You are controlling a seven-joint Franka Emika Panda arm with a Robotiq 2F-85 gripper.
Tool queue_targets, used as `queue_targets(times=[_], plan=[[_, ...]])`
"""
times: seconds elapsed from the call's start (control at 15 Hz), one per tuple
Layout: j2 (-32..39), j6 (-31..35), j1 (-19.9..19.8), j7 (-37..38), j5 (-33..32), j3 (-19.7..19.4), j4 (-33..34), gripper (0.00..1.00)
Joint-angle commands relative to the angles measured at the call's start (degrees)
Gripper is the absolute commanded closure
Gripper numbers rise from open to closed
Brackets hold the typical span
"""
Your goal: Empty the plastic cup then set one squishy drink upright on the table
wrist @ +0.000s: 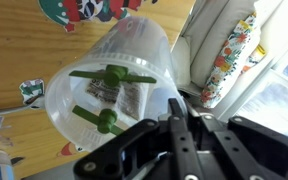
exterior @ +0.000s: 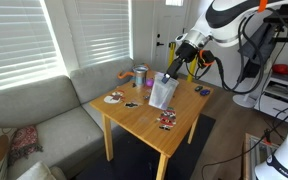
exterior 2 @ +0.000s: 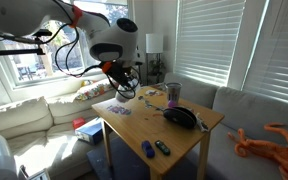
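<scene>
The plastic cup is a translucent whitish tumbler, tilted over the middle of the light-wood table. In the wrist view the cup fills the middle-left of the frame, and green toy pieces and a dark packet show through its open mouth. My gripper is shut on the cup's wall, with its fingers against the side. In an exterior view the gripper hangs over the table's far part. A small purple item, perhaps the squishy drink, lies near a table corner.
A silvery-blue cylinder stands behind the cup and also shows in the opposite exterior view. Flat cut-out figures lie on the table. A dark object lies mid-table. A grey sofa borders the table.
</scene>
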Motion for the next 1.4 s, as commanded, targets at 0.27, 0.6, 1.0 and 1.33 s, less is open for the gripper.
queue_targets(times=[0.27,0.6,1.0,1.33], plan=[[-1.9,-2.0,-1.3,-5.7,15.9,-2.0,-2.3,0.99],[-3.9,-9.7,-6.2,-11.6,28.2,-5.2,-6.5,0.99],[-2.5,-19.5,-12.0,-16.6,41.9,-6.6,-10.0,0.99],[-0.7,-26.4,-14.8,-18.2,53.7,-6.3,-12.5,0.99]])
